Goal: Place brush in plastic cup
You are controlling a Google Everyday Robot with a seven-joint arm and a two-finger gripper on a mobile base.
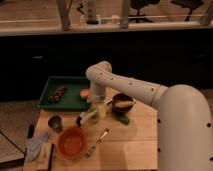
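The white arm reached in from the right and bent down over the wooden desk [135,145], so that the tool [97,103] hung just in front of the green tray [50,103], right above the pale green plastic cup [103,113]. Whether the tool was open or closed could not be told. The brush [88,117] lay slanted just below the tool, with its whitish handle rising toward the cup and its black end pointing down-left, toward the dark grey cup [55,123]. Whether its upper end sat inside the plastic cup or only leaned on it could not be told. An orange bowl [72,142] stood near the front edge, with a shiny metal utensil [98,141] just to its right. A dark bowl [123,102] holding something yellow stood to the right of the plastic cup. A round orange item [85,93] lay in the tray.
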